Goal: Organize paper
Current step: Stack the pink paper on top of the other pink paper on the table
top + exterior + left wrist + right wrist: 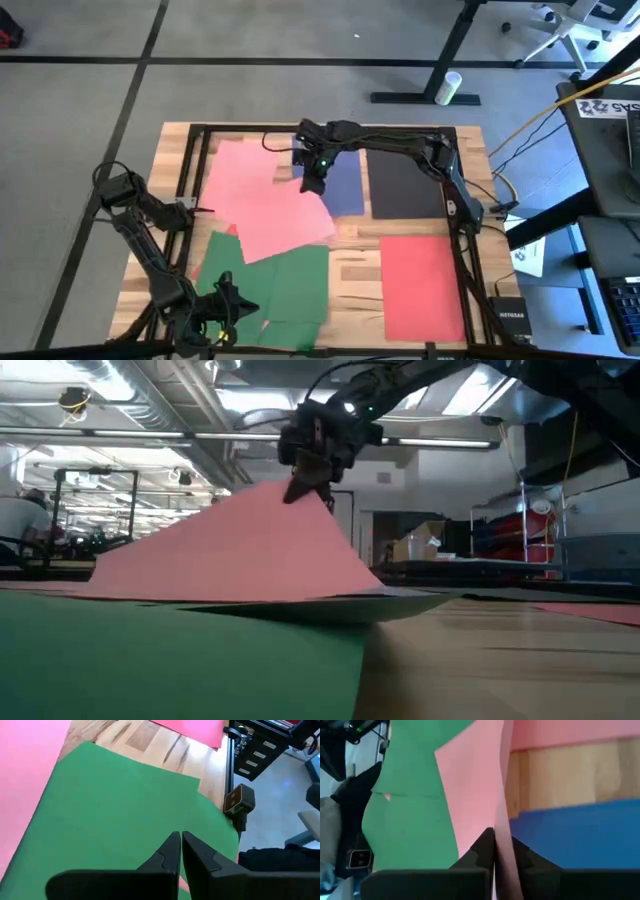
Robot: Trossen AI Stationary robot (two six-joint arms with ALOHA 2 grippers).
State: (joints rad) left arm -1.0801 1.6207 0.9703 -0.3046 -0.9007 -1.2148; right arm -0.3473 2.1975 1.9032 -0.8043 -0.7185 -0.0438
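A pink sheet [285,215] lies slanted across the table's middle, over another pink sheet [235,165] and the green sheets [290,285] at the near left. My right gripper [313,180] is shut on its far corner, beside the blue sheet [345,190]. In the low view the pink sheet [230,545] rises like a tent to the gripper [308,485]. A black sheet [405,185] and a red sheet [420,285] lie flat on the right. My left gripper [240,305] is shut over the green paper [125,805], nothing between its fingers. My right gripper pinches the pink sheet's far corner [501,832] between its two fingers, one layer as far as shows. The fingers come from above, pointing down. That corner is lifted clear; the sheet slopes down from it and its near part [150,585] rests on the other sheets.
A black frame rail [460,230] runs round the wooden table top. A small black box [510,310] sits at the near right corner. A white printed sheet [530,255] lies off the table's right side. Bare wood [355,270] shows between the green and red sheets.
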